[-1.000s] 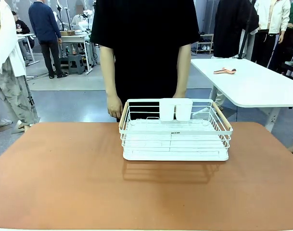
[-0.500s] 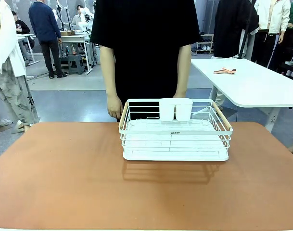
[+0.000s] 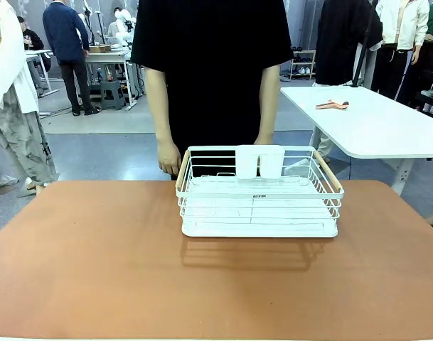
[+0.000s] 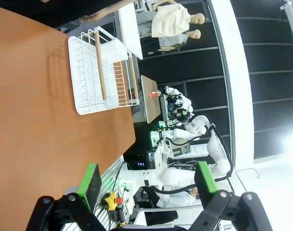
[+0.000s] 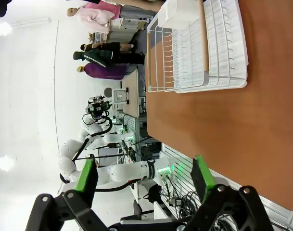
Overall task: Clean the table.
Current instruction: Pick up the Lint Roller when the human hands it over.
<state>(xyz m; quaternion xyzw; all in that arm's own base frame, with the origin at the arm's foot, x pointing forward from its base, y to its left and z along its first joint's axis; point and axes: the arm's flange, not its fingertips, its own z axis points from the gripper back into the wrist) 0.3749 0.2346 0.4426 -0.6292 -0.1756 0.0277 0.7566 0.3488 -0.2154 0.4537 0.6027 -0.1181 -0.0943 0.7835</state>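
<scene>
The left tool (image 4: 148,182) hangs with its fingers wide apart, empty and touching nothing; the right tool (image 5: 144,179) is the same. The reddish-brown desk (image 3: 95,270) stretches ahead of both, carrying a white wire rack (image 3: 259,206) well beyond their fingertips.

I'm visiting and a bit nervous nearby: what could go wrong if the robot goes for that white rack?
The person's hand hangs close behind the white rack; an arm reaching there might bump it. The rack is thin wire, so the open left gripper or right gripper may catch it badly and tip or drag it across the table.
</scene>
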